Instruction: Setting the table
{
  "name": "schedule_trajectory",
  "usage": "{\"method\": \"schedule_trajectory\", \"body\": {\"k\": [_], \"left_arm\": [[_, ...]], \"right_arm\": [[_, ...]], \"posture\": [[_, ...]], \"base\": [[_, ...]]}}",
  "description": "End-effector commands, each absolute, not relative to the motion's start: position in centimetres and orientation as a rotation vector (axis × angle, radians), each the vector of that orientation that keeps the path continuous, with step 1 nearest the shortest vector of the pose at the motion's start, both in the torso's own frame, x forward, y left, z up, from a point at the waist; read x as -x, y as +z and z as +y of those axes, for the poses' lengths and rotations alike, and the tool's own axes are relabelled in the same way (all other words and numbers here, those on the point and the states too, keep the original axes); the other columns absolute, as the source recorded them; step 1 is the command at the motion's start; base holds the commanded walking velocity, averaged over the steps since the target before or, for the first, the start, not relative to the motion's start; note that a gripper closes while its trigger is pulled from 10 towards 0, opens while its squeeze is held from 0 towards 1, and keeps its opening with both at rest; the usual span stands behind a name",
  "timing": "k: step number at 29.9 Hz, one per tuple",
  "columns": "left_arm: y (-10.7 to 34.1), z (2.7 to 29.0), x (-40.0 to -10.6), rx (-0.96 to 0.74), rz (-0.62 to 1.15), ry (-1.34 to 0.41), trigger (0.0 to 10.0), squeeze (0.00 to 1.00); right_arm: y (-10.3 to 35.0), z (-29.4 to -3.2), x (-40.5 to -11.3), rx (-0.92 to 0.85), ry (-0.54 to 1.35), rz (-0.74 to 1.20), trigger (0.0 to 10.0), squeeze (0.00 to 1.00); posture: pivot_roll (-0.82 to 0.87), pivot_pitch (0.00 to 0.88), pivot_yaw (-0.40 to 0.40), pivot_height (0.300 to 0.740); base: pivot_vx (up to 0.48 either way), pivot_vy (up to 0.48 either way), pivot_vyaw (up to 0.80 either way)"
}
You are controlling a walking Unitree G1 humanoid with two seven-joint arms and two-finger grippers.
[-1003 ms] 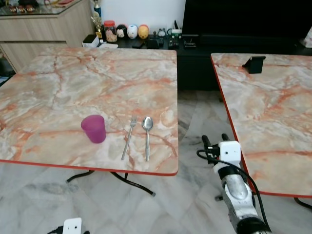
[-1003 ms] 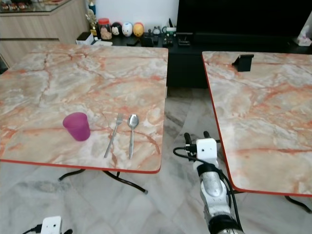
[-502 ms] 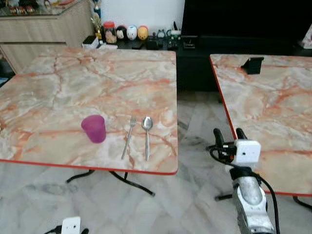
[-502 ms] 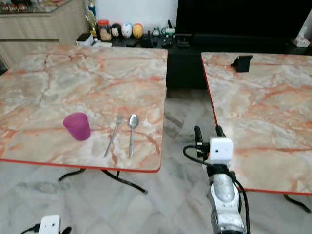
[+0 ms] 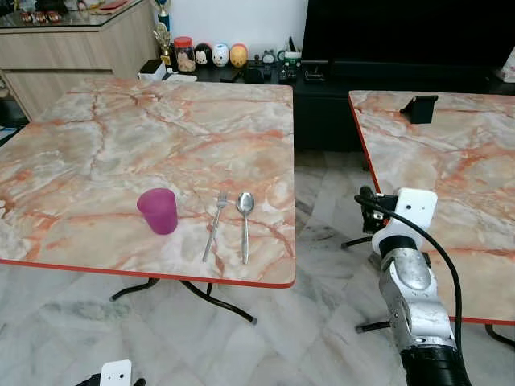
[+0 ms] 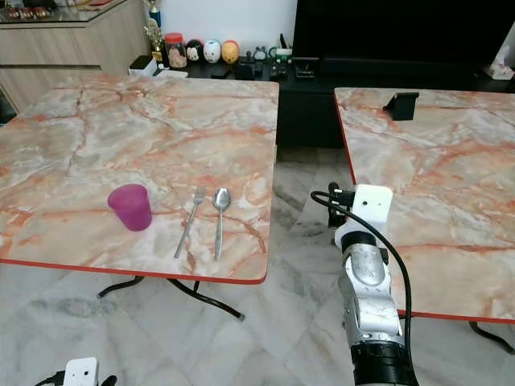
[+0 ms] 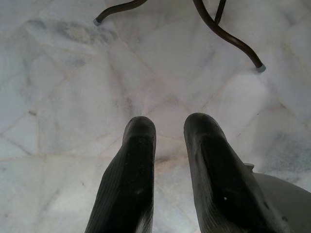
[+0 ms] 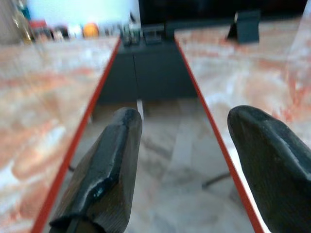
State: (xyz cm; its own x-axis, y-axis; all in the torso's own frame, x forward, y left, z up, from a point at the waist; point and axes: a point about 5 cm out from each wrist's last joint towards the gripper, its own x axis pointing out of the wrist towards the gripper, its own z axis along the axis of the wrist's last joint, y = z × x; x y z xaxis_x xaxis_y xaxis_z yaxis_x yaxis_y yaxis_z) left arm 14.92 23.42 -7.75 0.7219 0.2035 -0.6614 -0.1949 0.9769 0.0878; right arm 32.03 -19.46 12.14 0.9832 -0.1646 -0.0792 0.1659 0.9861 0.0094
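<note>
Left wrist view has the left gripper (image 7: 165, 141) slightly parted over marble floor (image 7: 58, 97). Right gripper (image 8: 184, 145) gapes wide between the desks. Near the left desk (image 5: 121, 137) front edge, fork (image 5: 214, 226) and spoon (image 5: 245, 225) lie parallel, heads pointing away, beside a purple cup (image 5: 158, 211).

A translucent purple plastic cup (image 5: 158, 211) and a shiny metal fork (image 5: 214, 225) and spoon (image 5: 245, 224) lie on a glossy orange-veined marble-look table (image 5: 145, 137) with a red edge, above a polished grey marble floor (image 5: 241, 346).
</note>
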Motion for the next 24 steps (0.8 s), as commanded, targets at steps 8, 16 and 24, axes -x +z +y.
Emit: {"method": "schedule_trajectory", "body": {"k": [8, 16, 24], "left_arm": [[-7.7, 23.7, -14.8, -0.014, 0.73, 0.227, 10.0, 0.0], [-7.7, 23.3, -15.1, -0.008, 0.726, 0.23, 10.0, 0.0], [-7.7, 23.2, -15.1, -0.007, 0.72, 0.24, 10.0, 0.0]], "right_arm": [[15.0, -19.8, -33.0, -0.043, -0.169, 0.11, 10.0, 0.0], [14.9, -17.6, -32.3, 0.166, 0.02, 0.013, 10.0, 0.0], [14.0, -17.5, -30.5, 0.236, 0.094, -0.091, 10.0, 0.0]], "posture": [[0.02, 0.0, 0.008, 0.74], [0.02, 0.0, 0.002, 0.74], [0.02, 0.0, 0.0, 0.74]], "base": [[0.0, 0.0, 0.0], [0.0, 0.0, 0.0], [0.0, 0.0, 0.0]]}}
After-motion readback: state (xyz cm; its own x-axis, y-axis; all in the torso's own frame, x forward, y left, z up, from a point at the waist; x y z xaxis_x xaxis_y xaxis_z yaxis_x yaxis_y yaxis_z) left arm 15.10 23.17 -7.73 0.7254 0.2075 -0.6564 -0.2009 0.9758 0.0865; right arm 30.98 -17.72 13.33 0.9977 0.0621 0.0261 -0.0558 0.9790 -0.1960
